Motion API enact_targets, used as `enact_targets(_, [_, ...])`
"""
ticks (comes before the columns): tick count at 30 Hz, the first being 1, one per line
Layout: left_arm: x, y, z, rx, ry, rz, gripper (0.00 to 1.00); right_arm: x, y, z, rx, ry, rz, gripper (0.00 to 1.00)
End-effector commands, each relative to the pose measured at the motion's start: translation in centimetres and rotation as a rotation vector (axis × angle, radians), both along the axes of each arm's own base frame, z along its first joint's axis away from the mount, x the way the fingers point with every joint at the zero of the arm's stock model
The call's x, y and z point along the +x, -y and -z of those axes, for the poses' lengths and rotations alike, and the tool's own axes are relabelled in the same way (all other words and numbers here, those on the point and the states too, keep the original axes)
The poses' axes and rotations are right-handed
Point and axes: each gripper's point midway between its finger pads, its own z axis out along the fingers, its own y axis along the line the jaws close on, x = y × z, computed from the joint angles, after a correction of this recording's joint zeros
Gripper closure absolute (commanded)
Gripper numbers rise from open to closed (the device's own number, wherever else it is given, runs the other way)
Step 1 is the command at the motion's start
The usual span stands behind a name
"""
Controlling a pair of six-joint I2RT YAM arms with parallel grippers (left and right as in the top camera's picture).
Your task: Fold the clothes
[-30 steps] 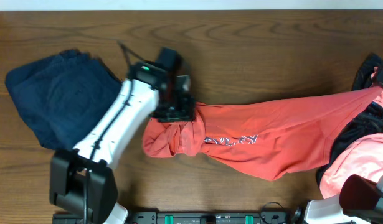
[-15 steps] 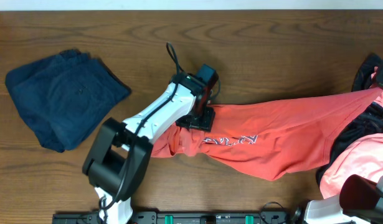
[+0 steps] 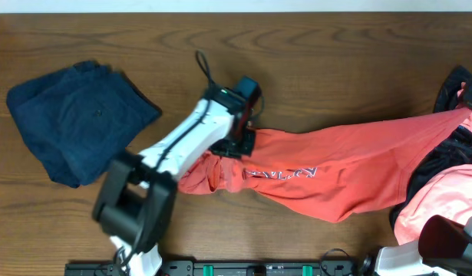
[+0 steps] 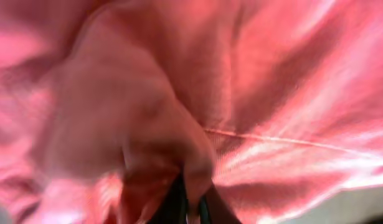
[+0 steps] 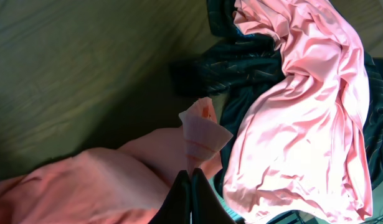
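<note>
- cloth in hand: the red shirt (image 3: 351, 165) runs as a long twisted band from the middle of the table up to the right gripper, its right end held in the air. its left end is bunched under the left gripper (image 3: 237, 142).
- left gripper: the wrist view is blurred, but the fingers stand close together with a fold of the shirt between them, so i judge it is pinching the cloth.
- right gripper (image 5: 190, 186): the fingers are pressed together and salmon cloth is held between the tips.
- step, as i judge it: spreading the shirt flat, before any fold.
- to do it well: lift the left end and draw it away from the heap, up in the air, so that the band opens and the white lettering (image 3: 285, 173) lies flat.
- care: the pink garment (image 5: 303, 106) and the black garment (image 5: 241, 59) lie below the shirt's raised right end and may come along.
- the folded navy garment (image 3: 74, 123) lies well apart at the left. the pull should not sweep into it.
</note>
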Motion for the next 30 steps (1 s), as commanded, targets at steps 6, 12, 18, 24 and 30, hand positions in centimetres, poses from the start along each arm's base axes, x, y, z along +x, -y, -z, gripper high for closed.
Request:
enact_targets(6, [3.3,-6.7,-15.3,-0.171,0.369,-0.209,0.94,0.7,-0.5,-0.4,0.036,0.048,-0.026,0.99])
enact_targets(12, [1.8,-12.4,-25.5,-0.272,0.711,-0.345,0.94,0.9,-1.4,-2.7,0.046,0.159,-0.053,0.99])
enact_targets(18, [-2.2,-16.8,-32.0,-0.287,0.964,-0.452,0.94,-0.7,-1.0,-6.6,-0.011,0.279,-0.025,0.99])
enact_targets(24, [-6.2,-18.5,-38.5,-0.305,1.173,-0.493,0.94,-3.6,0.2,-10.8,-0.087,0.400,0.048,0.99])
enact_targets(30, [-7.5,-17.8,-42.3,-0.366,1.255,-0.466,0.94,-4.4,-0.2,-12.5,-0.091,0.468,0.023,0.99])
